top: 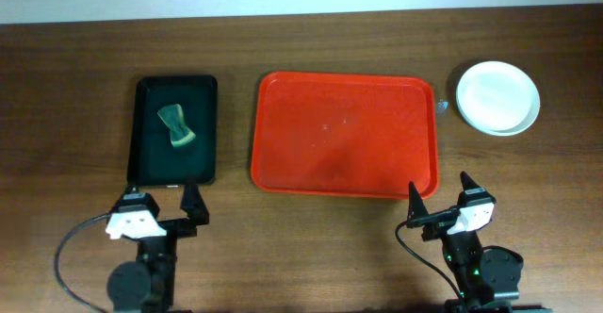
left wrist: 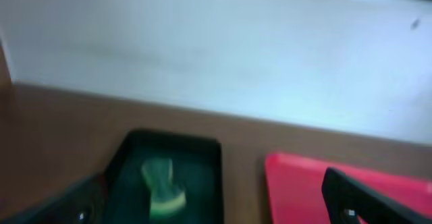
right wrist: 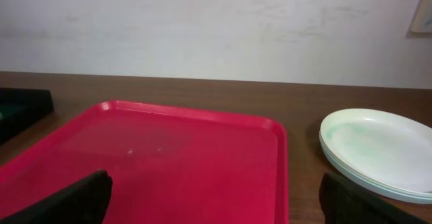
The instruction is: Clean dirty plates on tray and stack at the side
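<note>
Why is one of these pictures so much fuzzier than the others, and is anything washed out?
Left wrist view: out of focus, the sponge in the black tray a soft green smudge, the wall glaring white. Right wrist view: sharp, the red tray and stacked plates crisp-edged. Overhead view: sharp and evenly lit, though the plates look nearly blown out.

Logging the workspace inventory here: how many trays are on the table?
2. The large red plastic tray lies mid-table. The smaller black rectangular tray lies beside it on the left arm's side, holding a green sponge. No others appear hidden.
</note>
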{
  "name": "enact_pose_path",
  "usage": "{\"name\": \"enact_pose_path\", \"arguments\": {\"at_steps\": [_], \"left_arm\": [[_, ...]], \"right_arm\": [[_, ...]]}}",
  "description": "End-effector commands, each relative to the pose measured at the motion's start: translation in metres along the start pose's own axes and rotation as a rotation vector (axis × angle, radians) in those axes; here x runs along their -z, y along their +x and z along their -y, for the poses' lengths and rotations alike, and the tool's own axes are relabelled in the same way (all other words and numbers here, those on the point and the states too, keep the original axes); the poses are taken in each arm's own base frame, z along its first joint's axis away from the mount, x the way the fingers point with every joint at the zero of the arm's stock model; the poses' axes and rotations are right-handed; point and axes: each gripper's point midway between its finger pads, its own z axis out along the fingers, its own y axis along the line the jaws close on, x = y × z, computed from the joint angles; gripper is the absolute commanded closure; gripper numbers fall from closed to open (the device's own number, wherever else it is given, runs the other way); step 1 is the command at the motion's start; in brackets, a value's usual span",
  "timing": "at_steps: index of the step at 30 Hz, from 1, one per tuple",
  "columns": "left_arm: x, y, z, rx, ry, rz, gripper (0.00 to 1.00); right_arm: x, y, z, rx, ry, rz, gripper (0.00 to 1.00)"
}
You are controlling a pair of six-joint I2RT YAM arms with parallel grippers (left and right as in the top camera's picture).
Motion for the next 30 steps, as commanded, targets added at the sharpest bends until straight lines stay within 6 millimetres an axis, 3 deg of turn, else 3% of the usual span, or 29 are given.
{"name": "enact_pose_path", "arguments": {"at_steps": [1, 8, 12, 17, 21, 28, 30], "left_arm": [[-0.003, 0.026, 0.007, -0.018, 0.068, 0.021, 0.01], [0.006, 0.028, 0.018, -0.125, 0.13, 0.063, 0.01], [0.005, 0.066, -0.001, -0.125, 0.038, -0.093, 0.01], [0.005, 0.065, -0.005, -0.134, 0.014, -0.091, 0.01], [0.005, 0.067, 0.004, -0.268, 0.055, -0.092, 0.01], [0.005, 0.067, 0.004, -0.216, 0.051, -0.093, 0.01], [0.005, 0.064, -0.005, -0.152, -0.006, -0.084, 0.01]], "right_arm": [[0.0, 0.003, 0.0, -0.008, 0.002, -0.002, 0.02], [0.0, 0.003, 0.0, -0.008, 0.002, -0.002, 0.02], [0.0, 0.003, 0.0, -0.008, 0.001, -0.002, 0.02], [0.0, 0.003, 0.0, -0.008, 0.002, -0.002, 0.01], [0.0, 0.003, 0.0, -0.008, 0.001, -0.002, 0.02], [0.0, 0.003, 0.0, -0.008, 0.002, -0.002, 0.02], [0.0, 0.003, 0.0, -0.008, 0.002, -0.002, 0.02]]}}
